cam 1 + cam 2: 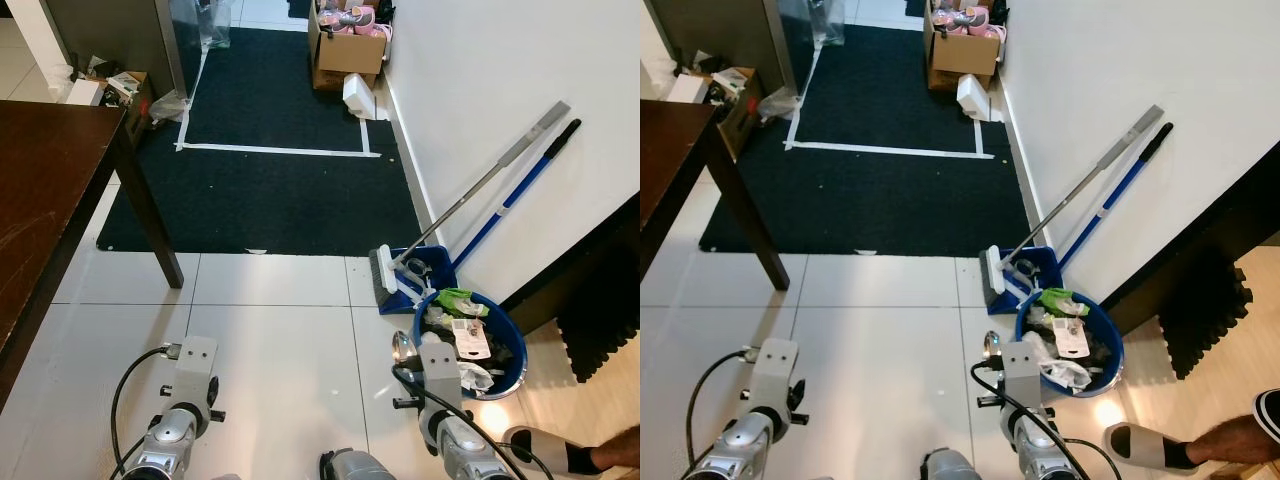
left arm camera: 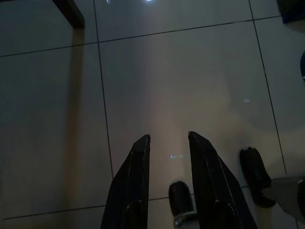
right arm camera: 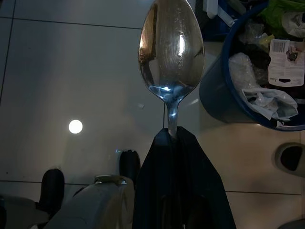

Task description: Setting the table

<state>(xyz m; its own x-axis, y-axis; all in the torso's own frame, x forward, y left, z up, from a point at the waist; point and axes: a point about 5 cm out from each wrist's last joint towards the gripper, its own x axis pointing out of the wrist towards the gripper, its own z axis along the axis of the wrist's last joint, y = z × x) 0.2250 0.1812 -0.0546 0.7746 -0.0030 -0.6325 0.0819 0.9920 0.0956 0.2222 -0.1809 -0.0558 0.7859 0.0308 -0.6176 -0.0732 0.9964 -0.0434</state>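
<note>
A silver spoon [image 3: 171, 47] sticks out from my right gripper [image 3: 174, 136], whose black fingers are shut on its handle; its bowl [image 1: 402, 346] shows beside my right wrist, low over the white floor tiles. The dark wooden table [image 1: 40, 190] stands at my left, one leg [image 1: 150, 210] just off the black mat. My left gripper [image 2: 167, 140] hangs over bare tiles, its two fingers a little apart with nothing between them.
A blue bucket [image 1: 500, 385] full of rubbish stands just right of my right arm. A broom [image 1: 470, 200] and a blue long-handled dustpan [image 1: 425, 270] lean on the white wall. Cardboard boxes [image 1: 345, 50] sit at the mat's far end. A person's sandalled foot [image 1: 545, 450] is at the lower right.
</note>
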